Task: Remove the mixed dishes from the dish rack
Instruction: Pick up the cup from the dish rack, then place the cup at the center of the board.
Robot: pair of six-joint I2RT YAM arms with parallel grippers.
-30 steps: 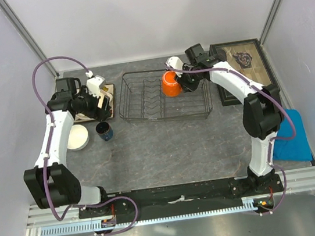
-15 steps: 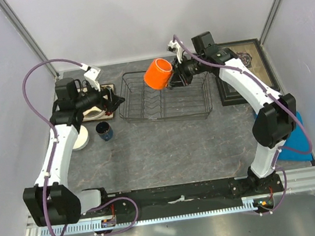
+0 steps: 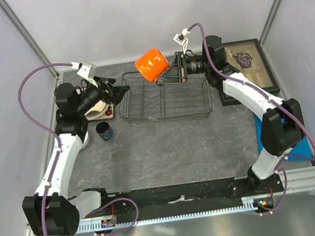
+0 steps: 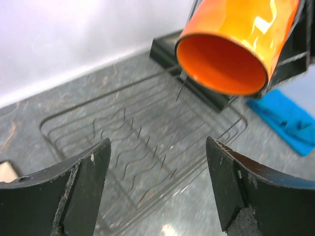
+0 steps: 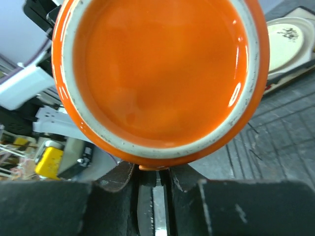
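One orange cup (image 3: 152,65), one dish rack (image 3: 167,102), one dark blue mug (image 3: 105,130), one blue cloth (image 3: 299,139)

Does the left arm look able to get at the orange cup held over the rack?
Probably yes. The left gripper is open and aimed at the orange cup, with only air between them; the right gripper holds it aloft.

Grey table (image 3: 168,151) with dish rack (image 3: 164,100), mug (image 3: 105,130)

The glossy orange cup (image 3: 151,65) is held aloft, tipped sideways, over the dark wire dish rack (image 3: 164,102); the dark blue mug (image 3: 105,130) is stood on the bench (image 3: 167,146) left of it.
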